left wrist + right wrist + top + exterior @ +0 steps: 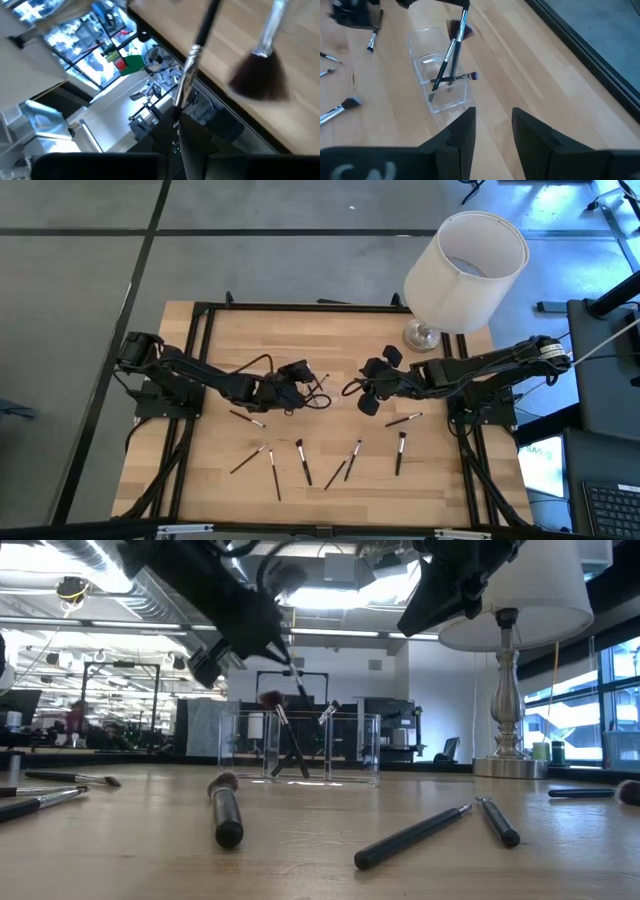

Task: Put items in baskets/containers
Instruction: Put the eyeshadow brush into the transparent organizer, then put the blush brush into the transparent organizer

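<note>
The clear plastic holder [442, 85] stands on the table's middle between my two grippers and also shows in the low view [300, 745]. At least two brushes lean inside it, one with reddish bristles [453, 27]. My left gripper [303, 378] is above the holder, shut on a makeup brush [451, 50] that slants down into it. My right gripper [368, 388] is open and empty, just right of the holder. Several brushes lie loose on the near half of the table, such as one dark brush [303, 460] and another [400, 450]. My left gripper pinches the brush between its two fingers at the silver ferrule end [181, 102]. The fingers come from above and from the table's left, slanting down. The brush hangs tilted below them, and its dark handle [440, 75] reaches down inside the holder.
A table lamp with a big white shade [465, 270] stands at the far right, its base [422, 335] just behind my right arm. Loose brushes lie left of centre [247, 418] and right of centre [403, 419]. A black frame [300, 307] rims the table.
</note>
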You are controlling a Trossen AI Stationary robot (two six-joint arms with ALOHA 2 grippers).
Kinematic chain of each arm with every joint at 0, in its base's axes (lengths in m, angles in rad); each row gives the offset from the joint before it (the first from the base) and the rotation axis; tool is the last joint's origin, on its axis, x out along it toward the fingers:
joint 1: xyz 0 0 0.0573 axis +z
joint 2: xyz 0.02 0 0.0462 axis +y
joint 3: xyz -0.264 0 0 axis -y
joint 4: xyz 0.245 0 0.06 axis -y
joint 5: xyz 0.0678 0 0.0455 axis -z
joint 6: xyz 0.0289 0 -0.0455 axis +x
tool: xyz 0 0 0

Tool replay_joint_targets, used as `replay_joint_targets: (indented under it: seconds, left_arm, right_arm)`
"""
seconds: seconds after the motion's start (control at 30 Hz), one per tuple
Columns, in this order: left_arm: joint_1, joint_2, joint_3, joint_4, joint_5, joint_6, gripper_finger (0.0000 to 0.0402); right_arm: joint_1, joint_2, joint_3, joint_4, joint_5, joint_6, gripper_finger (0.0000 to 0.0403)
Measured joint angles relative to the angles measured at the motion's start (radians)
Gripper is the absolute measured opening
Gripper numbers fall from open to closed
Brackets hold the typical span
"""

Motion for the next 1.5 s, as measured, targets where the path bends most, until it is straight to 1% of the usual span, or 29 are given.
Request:
replay_joint_targets:
  seconds: [0.23, 0.33, 0.43, 0.57, 0.63, 0.7, 0.73, 0.8, 0.87, 0.93, 1.0, 1.03, 1.07, 1.1, 1.2, 1.33, 1.5]
  left_arm:
    - [-0.008, 0.000, 0.007, -0.040, 0.017, -0.043, 0.0080]
    - [-0.008, 0.000, 0.007, -0.033, 0.009, -0.125, 0.0104]
    - [-0.018, 0.000, 0.007, 0.004, -0.037, -0.294, 0.0120]
    - [-0.055, 0.000, 0.034, 0.015, -0.104, -0.600, 0.0124]
    - [-0.083, -0.001, 0.061, -0.031, -0.123, -0.734, 0.0121]
    - [-0.115, -0.011, 0.102, -0.127, -0.115, -0.877, 0.0116]
    - [-0.130, -0.018, 0.132, -0.197, -0.087, -0.963, 0.0114]
    - [-0.152, -0.038, 0.189, -0.358, 0.031, -1.165, 0.0108]
    - [-0.164, -0.058, 0.247, -0.541, 0.217, -1.376, 0.0102]
    - [-0.163, -0.082, 0.291, -0.689, 0.439, -1.544, 0.0095]
    - [-0.161, -0.106, 0.301, -0.795, 0.648, -1.664, 0.0087]
    - [-0.161, -0.112, 0.297, -0.829, 0.726, -1.715, 0.0083]
    - [-0.163, -0.118, 0.282, -0.855, 0.781, -1.761, 0.0080]
    - [-0.168, -0.121, 0.262, -0.870, 0.815, -1.797, 0.0077]
    - [-0.197, -0.116, 0.181, -0.860, 0.830, -1.848, 0.0073]
    - [-0.234, -0.083, 0.075, -0.791, 0.862, -1.850, 0.0080]
    - [-0.248, -0.069, 0.005, -0.695, 0.810, -1.856, 0.0104]
  right_arm:
    - [0.000, 0.000, 0.000, 0.000, 0.000, 0.003, 0.0127]
    - [0.000, 0.000, 0.000, 0.000, 0.000, 0.003, 0.0127]
    - [0.000, 0.000, 0.000, 0.000, 0.000, 0.002, 0.0127]
    - [0.000, 0.000, 0.000, 0.000, 0.000, 0.000, 0.0127]
    - [0.000, 0.000, 0.000, 0.000, 0.000, -0.001, 0.0127]
    - [0.000, 0.000, 0.000, 0.000, 0.000, -0.001, 0.0127]
    - [0.000, 0.000, 0.000, -0.001, 0.000, -0.001, 0.0127]
    - [0.000, 0.000, 0.000, -0.001, 0.000, -0.009, 0.0127]
    - [0.000, 0.000, 0.000, 0.000, 0.000, -0.018, 0.0127]
    - [-0.003, 0.000, 0.000, 0.000, 0.000, -0.028, 0.0127]
    - [-0.004, 0.000, 0.000, 0.003, 0.000, -0.034, 0.0127]
    - [-0.009, 0.000, 0.000, 0.006, -0.001, -0.039, 0.0127]
    - [-0.012, 0.000, 0.000, 0.009, -0.003, -0.045, 0.0127]
    - [-0.014, 0.000, 0.000, 0.014, -0.003, -0.047, 0.0127]
    - [-0.025, 0.000, 0.000, 0.023, -0.003, -0.050, 0.0127]
    - [-0.038, 0.000, 0.000, 0.033, -0.010, -0.054, 0.0127]
    - [-0.062, 0.000, 0.000, 0.042, -0.011, -0.067, 0.0127]
